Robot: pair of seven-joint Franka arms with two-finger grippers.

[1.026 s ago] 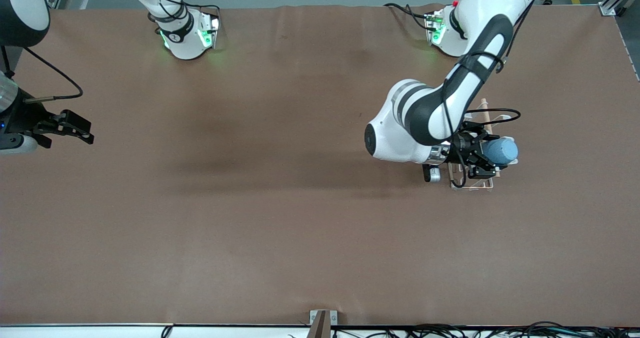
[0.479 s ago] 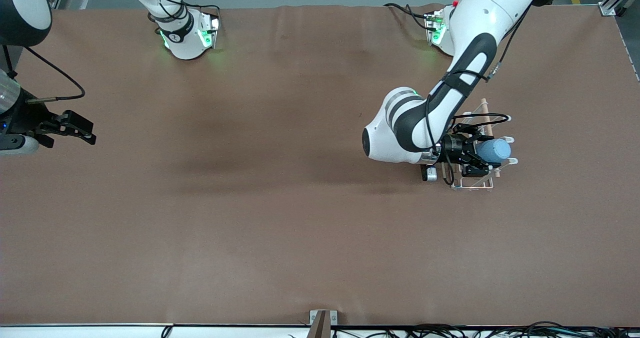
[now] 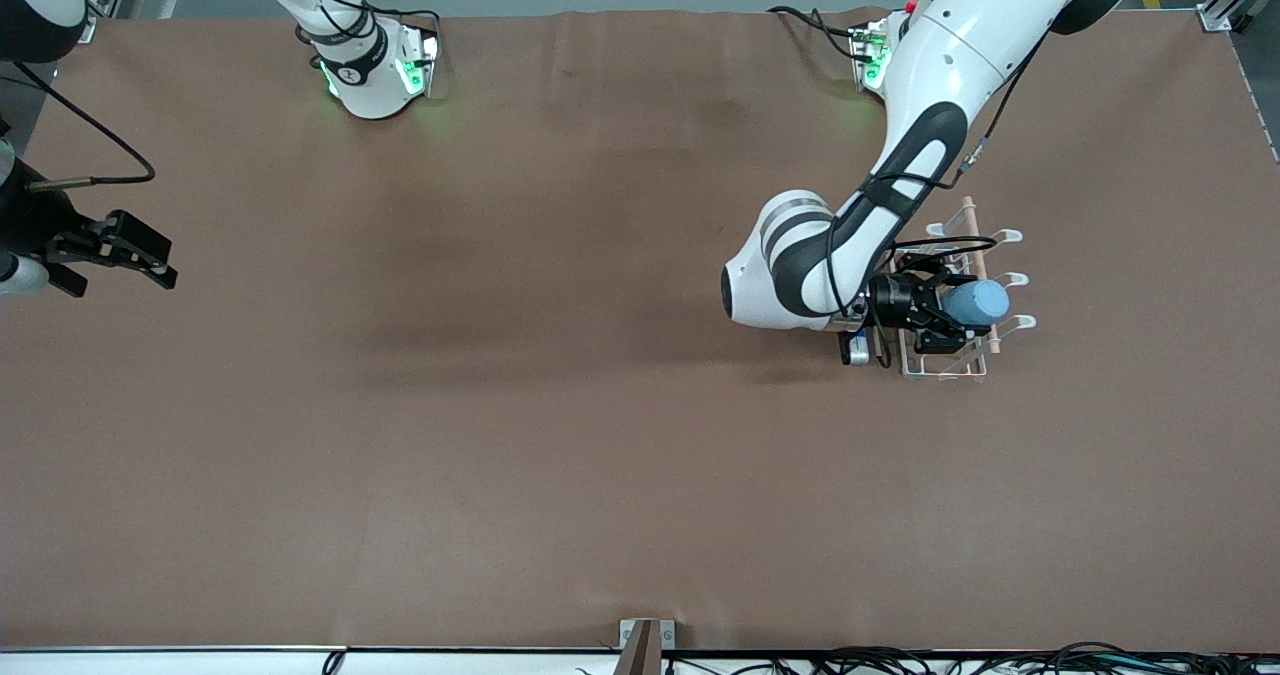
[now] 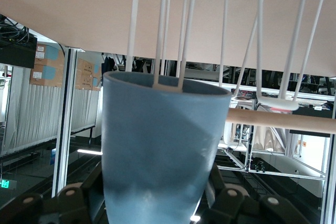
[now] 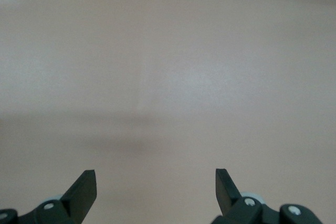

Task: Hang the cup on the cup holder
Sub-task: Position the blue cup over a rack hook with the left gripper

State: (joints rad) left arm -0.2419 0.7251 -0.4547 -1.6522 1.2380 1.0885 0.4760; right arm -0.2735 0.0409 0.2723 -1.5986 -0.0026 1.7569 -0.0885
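The left gripper (image 3: 950, 307) is holding the cup (image 3: 977, 302) clamped between its fingers, gripping it by the closed end with the cup upside down, its mouth pointing down toward the table. Cup and claw are hanging over the cup holder (image 3: 955, 295), which is standing on the brown surface toward the left arm's end of the table, roughly midway between the robots' bases and the front camera. In the left wrist view the cup (image 4: 157, 150) is filling the space between the dark fingers (image 4: 68, 203), and thin white prong wires of the cup holder (image 4: 260, 51) are reaching down to its rim, two of them seeming to pass just inside the mouth; the light wooden rod (image 4: 283, 120) is crossing just beside the cup. The right gripper (image 3: 125, 252) is waiting with its fingers spread apart and nothing between them, hanging over the right arm's end of the table, close to the edge. Bare brown surface is stretching wide between the two arms and down toward the front camera.
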